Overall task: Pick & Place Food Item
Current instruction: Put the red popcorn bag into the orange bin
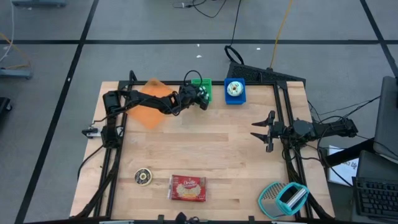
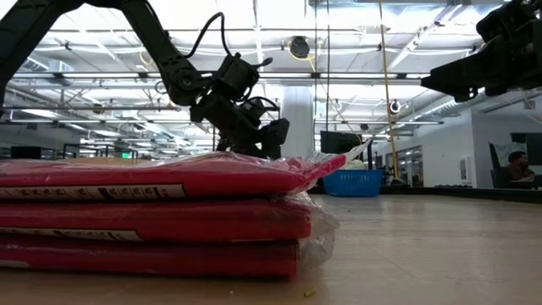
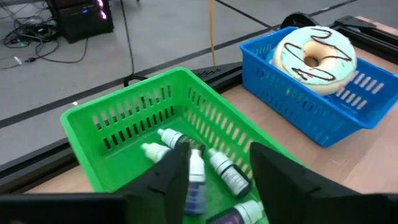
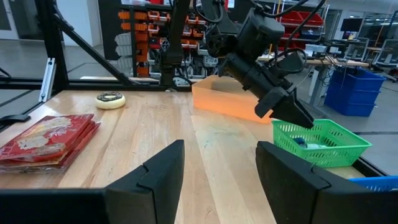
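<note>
Left gripper [image 1: 203, 99] parked right over the green basket [image 1: 204, 87] at the table's far edge, fingers [image 3: 165, 177] spread with nothing between them, small dropper bottles [image 3: 196, 168] lying loose in the basket just beneath. Right next door, blue basket [image 1: 234, 91] with a frosted donut [image 1: 234, 88] sitting in it, orange bin [image 1: 151, 102] on the other side under the left arm. Right gripper [image 1: 261, 132] idling near the table's right edge, fingers apart and empty, with the red snack packet [image 1: 187, 188] and a chocolate donut [image 1: 143, 177] well away at the near edge.

Red packet [image 2: 152, 216] blocks the low view — green basket [image 1: 203, 89] contents unreadable from there.
</note>
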{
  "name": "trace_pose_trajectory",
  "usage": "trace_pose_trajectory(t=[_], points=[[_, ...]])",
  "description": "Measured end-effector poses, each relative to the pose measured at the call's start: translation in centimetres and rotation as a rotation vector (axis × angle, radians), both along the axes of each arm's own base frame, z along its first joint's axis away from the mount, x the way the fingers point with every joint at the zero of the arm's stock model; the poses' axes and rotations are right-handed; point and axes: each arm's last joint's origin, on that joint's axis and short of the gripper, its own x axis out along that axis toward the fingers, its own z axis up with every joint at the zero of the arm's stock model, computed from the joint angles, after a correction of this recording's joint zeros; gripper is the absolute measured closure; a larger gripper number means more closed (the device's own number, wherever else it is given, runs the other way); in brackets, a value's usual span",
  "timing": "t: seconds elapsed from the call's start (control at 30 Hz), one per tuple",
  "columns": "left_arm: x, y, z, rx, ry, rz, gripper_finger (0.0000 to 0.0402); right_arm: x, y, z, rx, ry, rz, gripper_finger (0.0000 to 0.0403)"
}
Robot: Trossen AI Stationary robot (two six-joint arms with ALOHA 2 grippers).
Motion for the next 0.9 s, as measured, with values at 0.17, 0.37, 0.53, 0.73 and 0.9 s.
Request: trace_pose_trajectory(t=[0.17,0.37,0.53,0.73,0.9], points=[[0.1,-0.1,0.0,0.027,0.035,-0.067,0.0191,0.0,0.0,0.0,0.0,0.0,0.0,0.0216],[-0.4,-1.1,3.2,0.048,0.016,-0.166,0.0182,0.0,0.0,0.0,0.0,0.0,0.0,0.0216],[-1.4,-3.9,7.3,-0.004,0.0,-0.328,0.019,0.0,0.0,0.0,0.0,0.0,0.0,0.0216],[-2.6,-9.6,10.1,-0.173,0.016,-0.665,0.0201,0.0,0.0,0.0,0.0,0.0,0.0,0.0216],[-3.3,-15.6,10.2,-0.336,0.103,-0.855,0.0206,0.0,0.0,0.0,0.0,0.0,0.0,0.0216]])
